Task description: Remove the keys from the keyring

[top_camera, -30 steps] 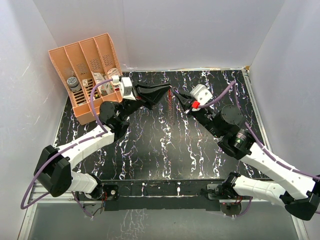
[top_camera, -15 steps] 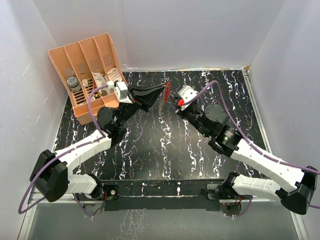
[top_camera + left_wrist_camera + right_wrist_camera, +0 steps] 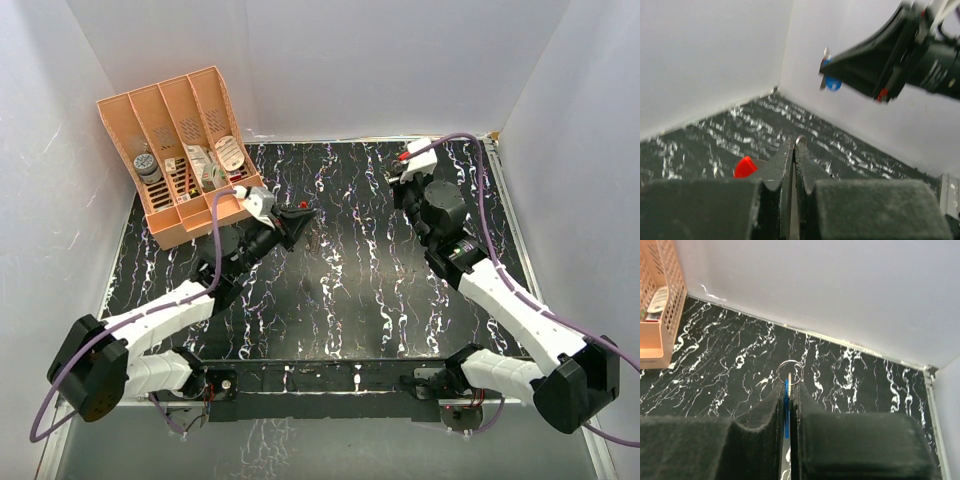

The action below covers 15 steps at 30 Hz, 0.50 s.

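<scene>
Left wrist | clamped keyring in clenched left tool | pinched blue-headed keys edge-on in clenched right tool, well apart | risked dropping keys onto tabletop through thin grip

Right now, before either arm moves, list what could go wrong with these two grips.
1. The blue-headed silvery key sits at the tip of the right claw, in the air; it could slip and drop.
2. A thin silvery ring pokes out beside that key, so the key may not be free of it.
3. The red plastic fob sticks out to one side of the shut left claw; a jerk might twist it loose.
</scene>
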Available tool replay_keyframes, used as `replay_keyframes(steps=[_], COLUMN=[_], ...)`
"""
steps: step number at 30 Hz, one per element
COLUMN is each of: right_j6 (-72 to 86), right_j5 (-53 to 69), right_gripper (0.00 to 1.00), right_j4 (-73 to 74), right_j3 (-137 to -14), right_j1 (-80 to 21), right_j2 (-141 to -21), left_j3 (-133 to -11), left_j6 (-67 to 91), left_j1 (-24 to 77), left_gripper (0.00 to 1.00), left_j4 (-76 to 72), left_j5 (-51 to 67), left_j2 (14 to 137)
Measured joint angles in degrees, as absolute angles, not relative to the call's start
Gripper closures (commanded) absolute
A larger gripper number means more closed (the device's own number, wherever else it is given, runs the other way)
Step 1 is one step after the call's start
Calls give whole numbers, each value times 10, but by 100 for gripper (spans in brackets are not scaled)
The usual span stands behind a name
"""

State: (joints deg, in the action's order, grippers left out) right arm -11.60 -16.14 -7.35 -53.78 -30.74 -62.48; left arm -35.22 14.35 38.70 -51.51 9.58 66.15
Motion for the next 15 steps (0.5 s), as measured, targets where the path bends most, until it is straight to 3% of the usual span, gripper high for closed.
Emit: replay_keyframes(steps=[15], right_j6=[44], right_j5=[-63], right_gripper=[100], right_j4=[-49], right_j3=[-489], right_j1=[-196], right_j2=[-723], left_j3=[-295], left_j6=[152], left_j1=[387], left_gripper=[100], left_j4=[-564], left_j5=[52], left_j2=[831])
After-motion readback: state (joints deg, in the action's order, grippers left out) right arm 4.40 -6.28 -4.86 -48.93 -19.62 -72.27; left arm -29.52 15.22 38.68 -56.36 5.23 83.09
